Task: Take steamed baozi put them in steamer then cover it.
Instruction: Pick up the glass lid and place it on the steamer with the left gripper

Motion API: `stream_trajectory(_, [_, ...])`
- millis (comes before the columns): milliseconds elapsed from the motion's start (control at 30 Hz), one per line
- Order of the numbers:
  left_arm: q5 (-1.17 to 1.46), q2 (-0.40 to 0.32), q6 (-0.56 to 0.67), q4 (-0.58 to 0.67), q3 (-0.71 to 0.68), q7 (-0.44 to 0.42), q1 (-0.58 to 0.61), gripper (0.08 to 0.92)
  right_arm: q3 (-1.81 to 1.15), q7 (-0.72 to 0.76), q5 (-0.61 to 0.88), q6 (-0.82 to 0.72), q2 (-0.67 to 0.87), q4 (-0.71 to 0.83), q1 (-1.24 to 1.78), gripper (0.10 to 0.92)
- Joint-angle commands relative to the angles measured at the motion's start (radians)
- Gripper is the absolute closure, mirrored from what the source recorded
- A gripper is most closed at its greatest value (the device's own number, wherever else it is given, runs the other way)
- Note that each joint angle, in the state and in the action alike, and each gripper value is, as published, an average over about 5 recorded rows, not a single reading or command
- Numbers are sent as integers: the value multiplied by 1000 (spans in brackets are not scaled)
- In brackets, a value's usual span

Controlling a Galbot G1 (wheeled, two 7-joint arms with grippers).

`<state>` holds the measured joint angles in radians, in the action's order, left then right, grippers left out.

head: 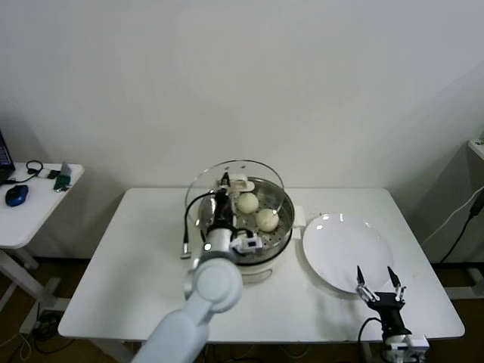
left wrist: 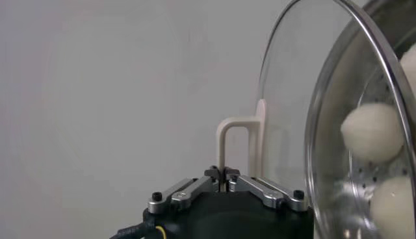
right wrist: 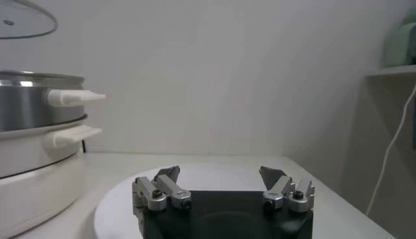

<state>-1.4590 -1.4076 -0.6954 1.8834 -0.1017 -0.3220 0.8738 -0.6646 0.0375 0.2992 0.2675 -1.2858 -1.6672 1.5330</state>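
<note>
The steamer (head: 281,231), a shiny steel pot on a white base, stands mid-table with two cream-white baozi (head: 247,203) (head: 266,220) showing on its perforated tray. My left gripper (head: 224,189) is shut on the cream handle (left wrist: 235,135) of the clear glass cover (head: 240,171) and holds it tilted over the pot's far-left side. The left wrist view shows the cover (left wrist: 292,97) beside baozi (left wrist: 372,132) in the steamer. My right gripper (head: 376,281) is open and empty at the plate's front edge. It also shows in the right wrist view (right wrist: 221,175), with the steamer (right wrist: 29,104) off to one side.
An empty flat white plate (head: 344,249) lies right of the steamer. My left arm's own black cable with a plug (head: 186,234) hangs left of the pot. A small side table (head: 34,208) with a mouse and cables stands to the far left. A cable (head: 461,227) hangs at the right.
</note>
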Motion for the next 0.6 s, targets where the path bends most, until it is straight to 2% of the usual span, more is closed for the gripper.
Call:
stream_trajectory(33, [-184,-163,13,-52,-61,-19,49,867,-5,1,-5,-3,-3,3,-1,203])
stream_trajectory(600, [-196,-167,24,-165,-17,47,82,867,-5,2,-9,1,-4,-10,14,203])
